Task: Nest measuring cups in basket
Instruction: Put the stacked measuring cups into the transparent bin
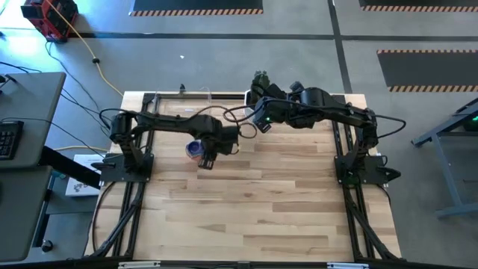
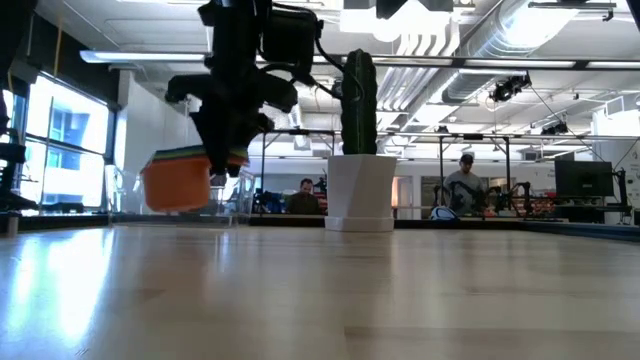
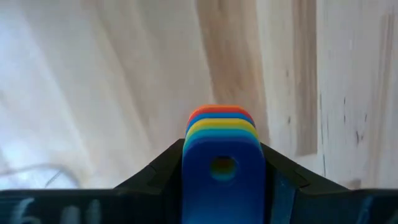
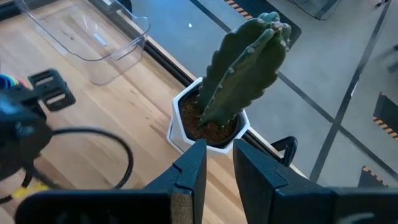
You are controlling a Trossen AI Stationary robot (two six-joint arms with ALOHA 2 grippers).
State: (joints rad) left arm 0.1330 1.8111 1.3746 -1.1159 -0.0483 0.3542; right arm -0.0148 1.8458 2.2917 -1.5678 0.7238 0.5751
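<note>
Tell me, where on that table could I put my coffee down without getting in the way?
The whole near half of the table, between the two arm bases, is bare wood. The far edge is crowded: the clear basket, the cactus pot, both arms, and the left gripper holding the stacked cups.

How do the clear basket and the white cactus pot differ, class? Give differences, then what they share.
The basket is see-through with low walls and nothing visible inside; the white pot is opaque, taller, and holds soil and a cactus. The right gripper hovers by the pot, well away from the basket. Both stand near the table's far edge.
</note>
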